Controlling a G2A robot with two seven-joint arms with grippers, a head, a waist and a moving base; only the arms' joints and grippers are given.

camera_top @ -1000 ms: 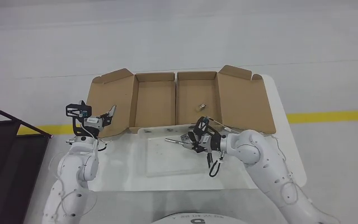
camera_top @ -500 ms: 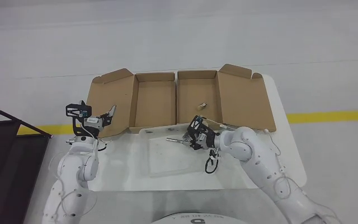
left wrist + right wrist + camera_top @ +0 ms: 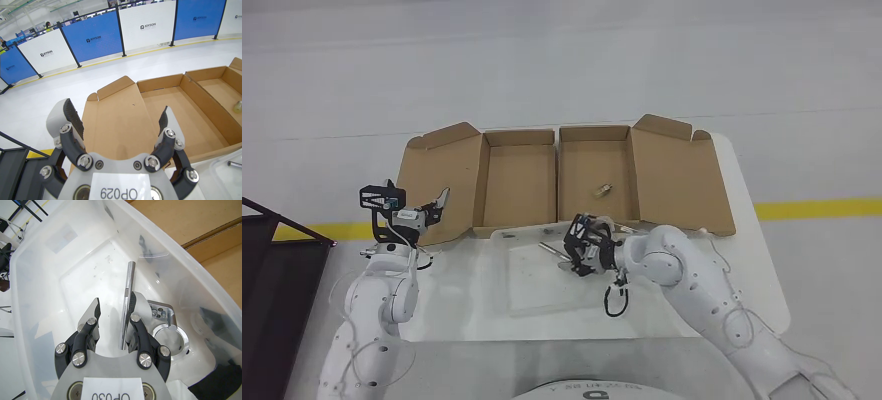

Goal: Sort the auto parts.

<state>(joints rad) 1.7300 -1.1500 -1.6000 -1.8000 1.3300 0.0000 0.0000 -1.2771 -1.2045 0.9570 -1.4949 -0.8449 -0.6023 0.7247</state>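
Note:
My right gripper (image 3: 115, 300) is open, low inside a clear plastic bin (image 3: 37, 275). A thin steel rod (image 3: 129, 283) lies on the bin floor between the fingers, close against one pad (image 3: 132, 302). A machined metal clamp (image 3: 168, 328) rests beside that finger. From above, the right gripper (image 3: 577, 245) sits at the bin's far side with the rod (image 3: 550, 247) just left of it. My left gripper (image 3: 121, 117) is open and holds nothing, raised near the left box's flap (image 3: 437, 195).
Two open cardboard boxes (image 3: 517, 185) stand side by side behind the bin. The right box (image 3: 592, 160) holds one small pale part (image 3: 602, 188). Dark pieces (image 3: 213, 317) lie in the bin past the clamp. A black rack (image 3: 272, 270) stands left of the table.
The right arm has shifted left inside the bin, bringing its open fingers around the rod. The left arm has stayed still.

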